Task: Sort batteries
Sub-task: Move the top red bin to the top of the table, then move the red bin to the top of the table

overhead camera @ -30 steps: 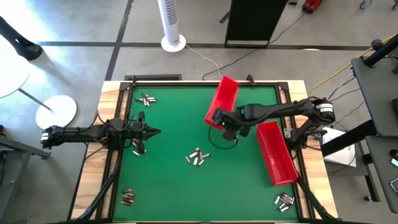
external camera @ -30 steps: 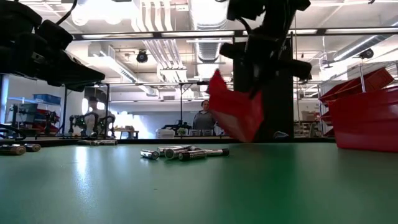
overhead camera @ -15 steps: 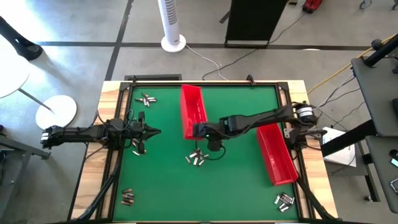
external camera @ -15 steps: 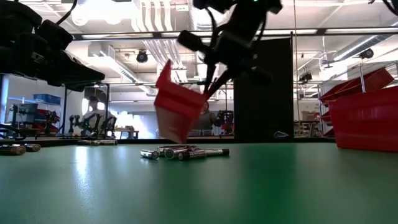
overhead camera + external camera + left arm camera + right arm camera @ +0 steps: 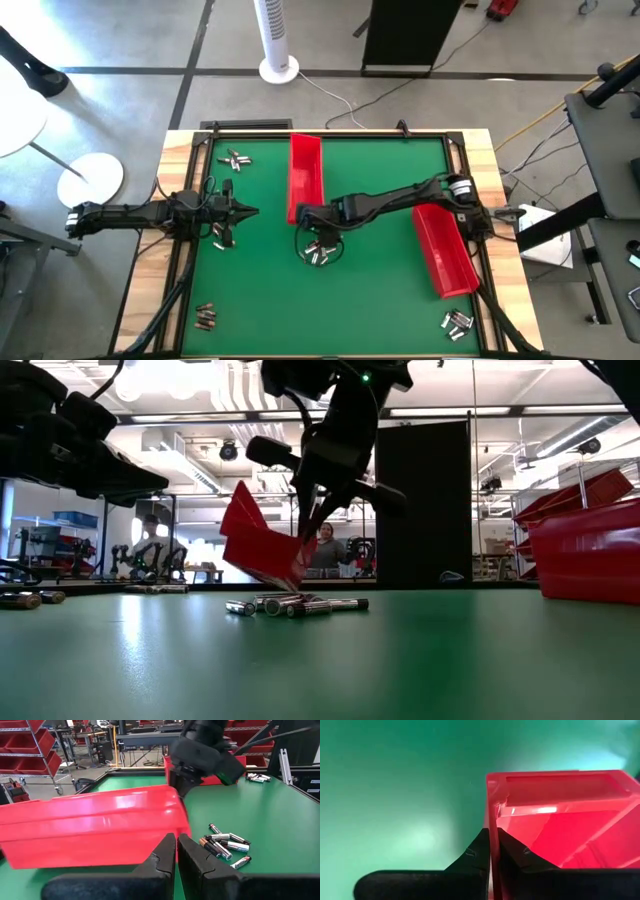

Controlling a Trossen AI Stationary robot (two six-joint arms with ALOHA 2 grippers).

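Note:
A long red tray (image 5: 305, 172) hangs over the middle of the green table, its length running from far to near. My right gripper (image 5: 312, 218) is shut on its near end. Just nearer lies a small heap of batteries (image 5: 318, 251), seen too in the low view (image 5: 296, 604) and the left wrist view (image 5: 225, 845). My left gripper (image 5: 250, 211) waits shut at the table's left, touching nothing; its fingers (image 5: 177, 851) point at the tray's long side (image 5: 95, 832). My right gripper pinches the wall at the tray's near end (image 5: 492, 822), one finger inside the tray and one outside. The fingers slant down from the table's right side. The tray (image 5: 262, 545) hangs tilted, its held end low just above the batteries, apparently clear of the table.
A second red tray (image 5: 443, 246) lies along the table's right edge. Further battery groups lie at the far left (image 5: 235, 158), by my left gripper (image 5: 220, 236), at the near left corner (image 5: 205, 317) and the near right corner (image 5: 457, 322).
My right gripper has carried the red tray from the table's far right toward the left and down to the middle. The tray has turned about until its length runs far to near, and its held end has sunk close over the battery heap.

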